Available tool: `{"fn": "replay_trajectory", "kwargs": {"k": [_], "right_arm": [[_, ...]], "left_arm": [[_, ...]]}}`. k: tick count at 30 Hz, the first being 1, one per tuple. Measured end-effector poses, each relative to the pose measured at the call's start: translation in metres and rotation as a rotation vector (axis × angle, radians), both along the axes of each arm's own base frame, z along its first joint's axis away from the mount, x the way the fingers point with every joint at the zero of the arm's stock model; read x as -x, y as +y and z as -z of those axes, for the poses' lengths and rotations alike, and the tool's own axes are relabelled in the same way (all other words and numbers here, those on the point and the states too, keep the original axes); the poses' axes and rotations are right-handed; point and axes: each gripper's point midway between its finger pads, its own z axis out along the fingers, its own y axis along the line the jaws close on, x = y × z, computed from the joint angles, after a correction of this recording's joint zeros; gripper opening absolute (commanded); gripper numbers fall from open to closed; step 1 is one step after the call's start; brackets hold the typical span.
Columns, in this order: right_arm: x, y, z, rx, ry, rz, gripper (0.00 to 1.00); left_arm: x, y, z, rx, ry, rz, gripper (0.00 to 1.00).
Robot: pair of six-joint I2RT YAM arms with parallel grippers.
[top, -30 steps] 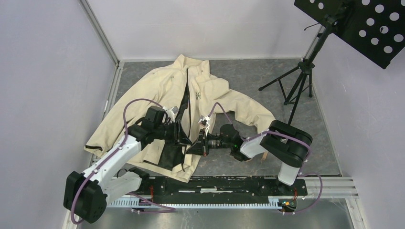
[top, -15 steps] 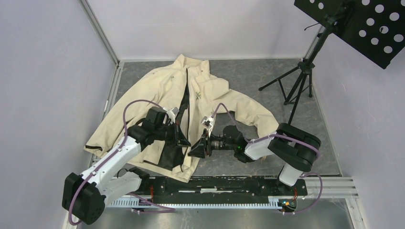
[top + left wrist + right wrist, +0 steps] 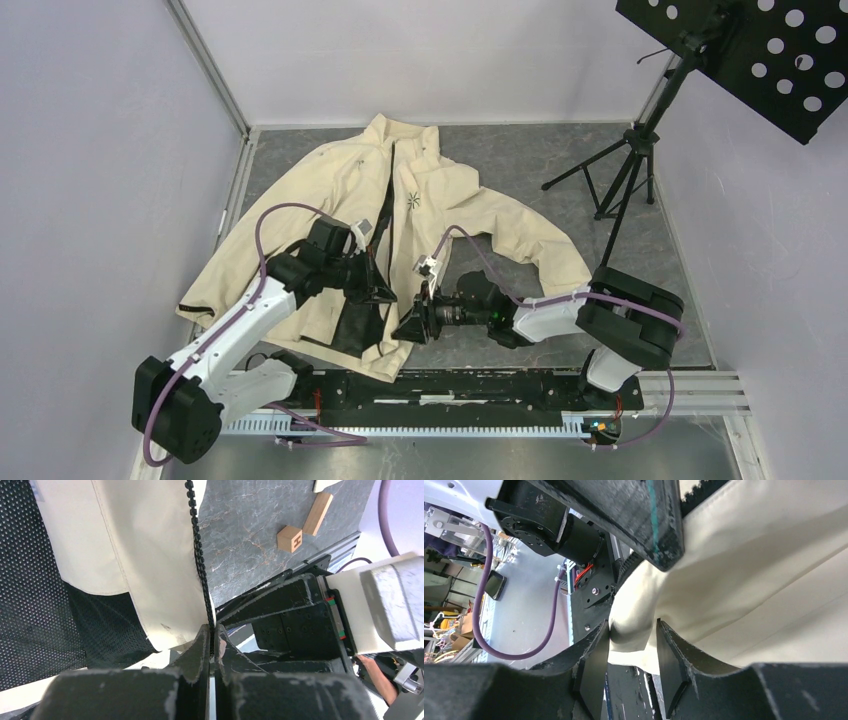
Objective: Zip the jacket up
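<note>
From 7 o'clock the left arm [image 3: 240, 320] reaches onto the jacket [image 3: 340, 180], which lies open on the grey surface [image 3: 520, 160] with its collar at 12 o'clock. The left jaws are pinched tight on the dark zipper [image 3: 199, 555] edge near the hem. From 4 o'clock the right arm [image 3: 548, 316] reaches in, and the right jaws are closing around a cream fold at the hem

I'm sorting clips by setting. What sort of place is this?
Likely a robotics lab cell: white walls boxing in a grey table, the jacket laid out on it, a black perforated panel on a tripod.
</note>
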Motion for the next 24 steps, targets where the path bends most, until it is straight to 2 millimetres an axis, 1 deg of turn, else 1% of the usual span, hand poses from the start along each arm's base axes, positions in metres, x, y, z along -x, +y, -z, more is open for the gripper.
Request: {"fn": "replay_trajectory", "kwargs": {"k": [1,2,3,4,7,8,9,11,13,16,19,21,23,24], "right_arm": [[-0.001,0.002,-0.002,-0.004,-0.003,0.000,0.35],[-0.002,0.003,-0.004,-0.009,-0.008,-0.001,0.25],[-0.002,0.004,-0.006,-0.013,-0.014,-0.002,0.10],[-0.003,0.005,-0.008,-0.018,-0.023,-0.004,0.00],[-0.005,0.010,-0.011,-0.030,-0.048,-0.018,0.00],[-0.006,0.012,-0.011,-0.031,-0.052,-0.020,0.00],[-0.007,0.014,-0.012,-0.037,-0.057,-0.027,0.00],[-0.008,0.015,-0.013,-0.043,-0.063,-0.034,0.00],[-0.008,0.015,-0.013,-0.050,-0.070,-0.038,0.00],[-0.010,0.015,-0.014,-0.056,-0.073,-0.037,0.00],[-0.013,0.014,-0.016,-0.061,-0.076,-0.034,0.00],[-0.013,0.014,-0.015,-0.060,-0.074,-0.035,0.00],[-0.014,0.014,-0.016,-0.061,-0.073,-0.034,0.08],[-0.015,0.013,-0.016,-0.062,-0.072,-0.032,0.13]], "left_arm": [[0.000,0.000,0.001,-0.005,0.005,-0.001,0.02],[0.001,0.001,0.002,-0.007,0.009,-0.002,0.02],[0.001,0.001,0.002,-0.009,0.013,-0.002,0.02],[0.001,0.001,0.002,-0.009,0.014,-0.002,0.05],[0.001,0.000,0.000,-0.004,0.011,0.001,0.21],[0.001,0.000,-0.001,-0.002,0.010,0.003,0.29],[0.001,-0.001,-0.001,0.000,0.012,0.004,0.33],[0.001,-0.001,-0.002,0.003,0.012,0.006,0.40],[0.003,-0.001,-0.003,0.009,0.006,0.006,0.43],[0.009,0.000,-0.002,0.022,0.002,0.004,0.40],[0.018,0.003,0.003,0.029,0.013,-0.007,0.31],[0.021,0.004,0.005,0.032,0.017,-0.012,0.22],[0.022,0.004,0.004,0.036,0.014,-0.015,0.11],[0.022,0.004,0.003,0.037,0.013,-0.015,0.08]]}}
